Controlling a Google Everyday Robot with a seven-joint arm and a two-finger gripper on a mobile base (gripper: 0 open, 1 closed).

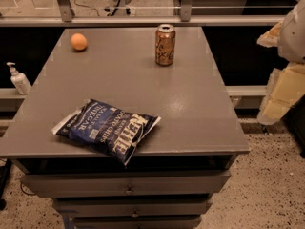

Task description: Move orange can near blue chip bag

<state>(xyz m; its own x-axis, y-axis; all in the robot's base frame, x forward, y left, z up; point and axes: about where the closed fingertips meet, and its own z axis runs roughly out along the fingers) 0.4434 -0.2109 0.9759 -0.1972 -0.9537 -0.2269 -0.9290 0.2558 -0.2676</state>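
The orange can (pixel 165 45) stands upright at the far middle of the grey table (pixel 190 99). It is copper-orange with dark markings and a silver top. The blue chip bag (pixel 108 130) lies flat near the table's front left, dark navy with white lettering, one corner reaching over the front edge. The can and bag are well apart. My gripper (pixel 284 91) is at the right edge of the view, off the table's right side, a cream and white shape well away from the can.
A small round orange fruit (pixel 78 41) sits at the table's far left. A white pump bottle (pixel 18 78) stands on a ledge left of the table. Drawers (pixel 128 184) are below the tabletop. A railing runs behind the table.
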